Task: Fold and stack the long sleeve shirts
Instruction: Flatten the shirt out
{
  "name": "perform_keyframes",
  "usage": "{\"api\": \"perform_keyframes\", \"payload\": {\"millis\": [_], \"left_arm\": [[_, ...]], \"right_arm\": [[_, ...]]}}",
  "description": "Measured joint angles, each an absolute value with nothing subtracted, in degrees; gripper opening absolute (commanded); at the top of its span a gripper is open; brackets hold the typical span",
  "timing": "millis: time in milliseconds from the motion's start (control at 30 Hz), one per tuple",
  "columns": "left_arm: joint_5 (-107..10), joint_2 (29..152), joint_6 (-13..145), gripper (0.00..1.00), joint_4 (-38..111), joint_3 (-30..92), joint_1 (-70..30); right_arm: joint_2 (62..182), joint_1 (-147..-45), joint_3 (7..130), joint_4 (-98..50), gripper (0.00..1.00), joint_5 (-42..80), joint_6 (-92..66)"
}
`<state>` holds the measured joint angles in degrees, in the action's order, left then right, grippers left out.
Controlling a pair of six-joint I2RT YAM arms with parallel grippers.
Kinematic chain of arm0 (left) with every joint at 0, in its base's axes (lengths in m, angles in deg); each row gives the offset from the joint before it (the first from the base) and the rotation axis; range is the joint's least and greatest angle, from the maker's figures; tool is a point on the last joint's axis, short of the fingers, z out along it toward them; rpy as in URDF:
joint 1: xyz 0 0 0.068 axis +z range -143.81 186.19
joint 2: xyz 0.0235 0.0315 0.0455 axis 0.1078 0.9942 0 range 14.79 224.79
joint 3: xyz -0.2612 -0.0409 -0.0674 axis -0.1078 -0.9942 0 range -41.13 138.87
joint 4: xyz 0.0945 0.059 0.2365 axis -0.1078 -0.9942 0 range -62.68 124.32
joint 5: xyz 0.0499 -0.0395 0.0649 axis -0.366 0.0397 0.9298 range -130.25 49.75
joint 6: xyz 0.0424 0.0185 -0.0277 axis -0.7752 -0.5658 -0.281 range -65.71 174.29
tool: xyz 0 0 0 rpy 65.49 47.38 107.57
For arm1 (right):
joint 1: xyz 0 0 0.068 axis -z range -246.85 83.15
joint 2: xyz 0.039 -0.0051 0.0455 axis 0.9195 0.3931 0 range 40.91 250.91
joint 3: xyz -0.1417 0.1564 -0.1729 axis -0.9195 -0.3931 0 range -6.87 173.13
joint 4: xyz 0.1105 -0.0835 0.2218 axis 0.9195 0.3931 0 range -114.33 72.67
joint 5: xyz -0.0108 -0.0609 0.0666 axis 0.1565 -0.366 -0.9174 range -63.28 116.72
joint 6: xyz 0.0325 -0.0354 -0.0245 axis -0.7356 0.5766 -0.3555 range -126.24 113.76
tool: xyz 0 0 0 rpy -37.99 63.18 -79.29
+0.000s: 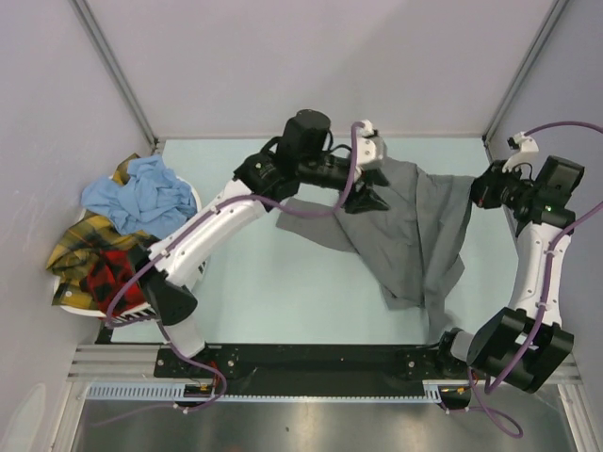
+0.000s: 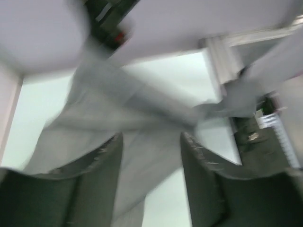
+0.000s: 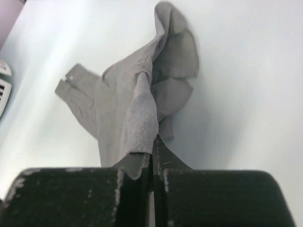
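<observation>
A plain grey long sleeve shirt (image 1: pixel 415 235) hangs over the table's right half, held up by my right gripper only. My right gripper (image 1: pixel 478 185) is shut on an edge of it; in the right wrist view the cloth (image 3: pixel 137 104) runs out from the pinched jaws (image 3: pixel 152 144) down to the table. My left gripper (image 1: pixel 375 195) is at the shirt's upper left. In the blurred left wrist view its jaws (image 2: pixel 151 146) stand apart, with grey cloth (image 2: pixel 137 156) beyond the fingers (image 2: pixel 102 165). A light blue shirt (image 1: pixel 139 193), a yellow plaid one (image 1: pixel 80 247) and a red-and-black plaid one (image 1: pixel 118 270) lie piled at the left.
The piled shirts sit in a white basket (image 1: pixel 68 302) at the table's left edge; its slotted wall (image 3: pixel 4 82) shows in the right wrist view. Metal frame posts (image 1: pixel 118 71) and lilac walls close in the back and sides. A black rail (image 1: pixel 311 358) runs along the near edge.
</observation>
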<state>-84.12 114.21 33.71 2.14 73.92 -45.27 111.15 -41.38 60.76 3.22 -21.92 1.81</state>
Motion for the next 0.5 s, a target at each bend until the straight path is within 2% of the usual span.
{"api": "perform_keyframes", "payload": {"millis": [67, 233, 333, 500], "left_arm": [[-83.05, 114.80, 34.41, 0.83, 4.69, 67.99, -38.65], [-78.03, 127.26, 34.60, 0.99, 5.96, 65.98, -24.68], [-74.40, 138.71, 34.25, 0.99, 3.16, 69.39, -22.06], [-73.11, 149.66, 34.28, 0.99, -1.03, 74.66, -23.79]], "right_arm": [[111.08, -40.81, 60.70, 6.09, 0.00, -22.27, 4.11], [111.08, -40.04, 59.69, 10.65, 0.00, -21.96, 8.96], [111.19, -40.02, 59.12, 13.25, 0.00, -21.11, 11.30], [112.44, -40.00, 58.86, 15.86, 0.00, -19.36, 13.63]]}}
